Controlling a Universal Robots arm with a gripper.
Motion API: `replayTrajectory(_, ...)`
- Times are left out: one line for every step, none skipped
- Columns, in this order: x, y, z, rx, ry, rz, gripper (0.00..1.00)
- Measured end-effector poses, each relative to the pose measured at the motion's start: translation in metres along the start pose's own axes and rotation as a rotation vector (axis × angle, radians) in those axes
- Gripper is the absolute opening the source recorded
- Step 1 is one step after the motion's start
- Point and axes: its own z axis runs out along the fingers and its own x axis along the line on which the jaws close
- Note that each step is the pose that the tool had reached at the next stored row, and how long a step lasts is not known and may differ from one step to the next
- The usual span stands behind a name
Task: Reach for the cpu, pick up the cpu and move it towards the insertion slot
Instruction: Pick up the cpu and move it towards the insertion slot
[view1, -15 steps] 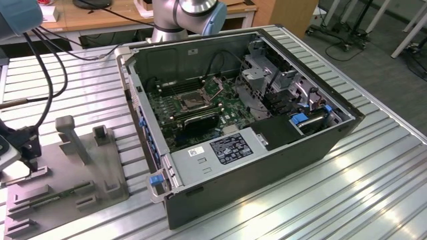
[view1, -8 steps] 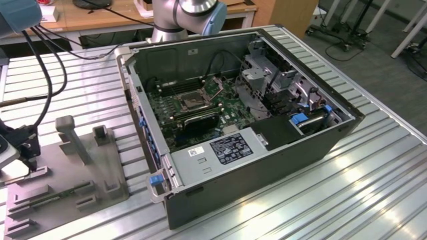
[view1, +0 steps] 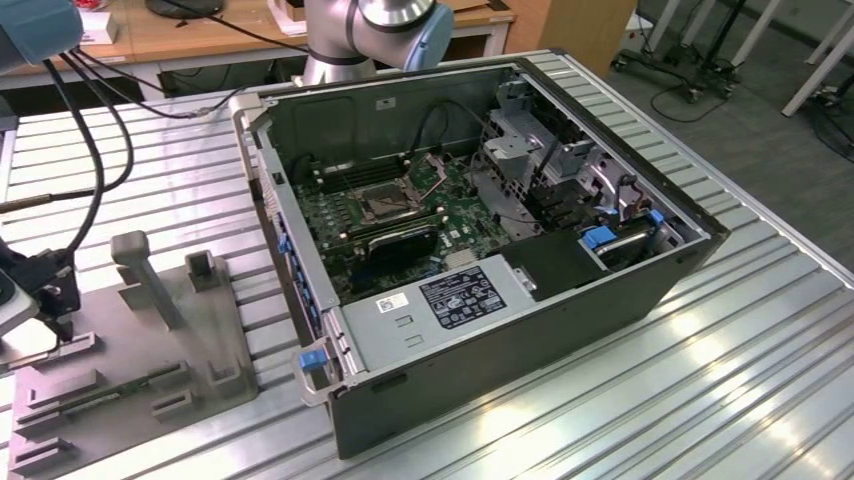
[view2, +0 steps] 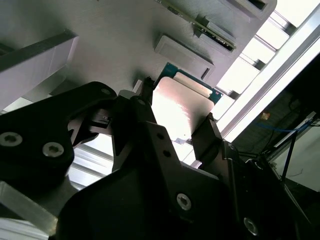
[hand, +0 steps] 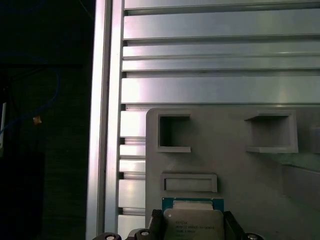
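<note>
The gripper (view2: 178, 107) clamps the cpu (hand: 194, 225) by two opposite edges, sparing its pale metal face, while the chip is held above the grey tray's edge.

No print legible, faint dark lines of lettering on the cpu (hand: 194, 226) face in the first wrist view, black-and-white label (view1: 461, 297) on the computer's power-supply cover (view1: 400, 345), small white sticker (view1: 396, 303) beside it, both too small to read

Silver arm (view1: 358, 35) with pale blue joint caps, black cables (view1: 94, 150); matte black gripper (view2: 177, 112) with silver screws (view2: 183, 201)
</note>
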Motion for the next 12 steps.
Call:
replayTrajectory(0.0,0.0,-0.0002,0.0,0.0001,0.0,0.55)
replayTrajectory(0.0,0.0,-0.0004,0.0,0.0,0.0,0.55)
replayTrajectory(0.0,0.0,-0.0007,0.0,0.0,0.0,0.55)
replayTrajectory(0.0,0.0,-0.0009,0.0,0.0,0.0,0.55)
replayTrajectory(0.0,0.0,-0.001,0.0,-0.0001,0.0,0.55)
replayTrajectory(0.0,0.0001,-0.0012,0.0,0.0,0.0,0.55)
replayTrajectory(0.0,0.0001,-0.0014,0.0,-0.0001,0.0,0.55)
replayTrajectory(0.0,0.0001,-0.0017,0.0001,0.0001,0.0,0.55)
replayTrajectory(0.0,0.0001,-0.0018,0.0,0.0,0.0,0.55)
replayTrajectory(0.0,0.0001,-0.0019,0.0,0.0,0.0,0.55)
replayTrajectory(0.0,0.0001,-0.0022,0.0001,0.0001,0.0,0.55)
replayTrajectory(0.0,0.0001,-0.0023,0.0,0.0001,0.0,0.55)
